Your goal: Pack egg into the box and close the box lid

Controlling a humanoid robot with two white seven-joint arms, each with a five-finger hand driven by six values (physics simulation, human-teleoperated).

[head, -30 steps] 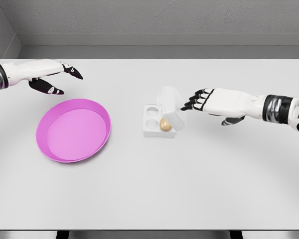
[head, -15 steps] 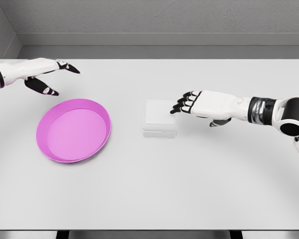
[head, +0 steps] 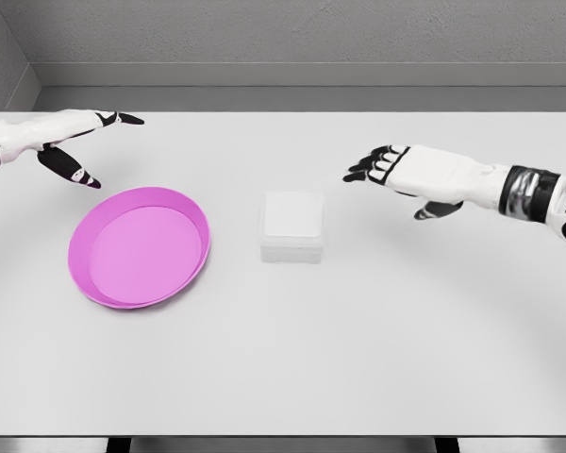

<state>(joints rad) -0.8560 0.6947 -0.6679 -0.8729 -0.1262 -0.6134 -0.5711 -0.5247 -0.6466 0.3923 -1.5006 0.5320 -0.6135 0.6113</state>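
The white egg box [head: 291, 226] sits on the table with its lid flat down; the egg is hidden inside. My right hand [head: 382, 167] hovers to the box's upper right, apart from it, fingers spread and holding nothing. My left hand [head: 87, 142] hangs at the far left above the pink plate, fingers relaxed and holding nothing.
A large pink plate [head: 85, 274] lies left of the box, a small gap between them. The white table [head: 358, 359] stretches out in front of the box and plate. A grey wall runs behind the table's far edge.
The lid swung down over the egg and the box shifted slightly left. My right hand then drew back up and to the right. The left hand drifted a little farther left.
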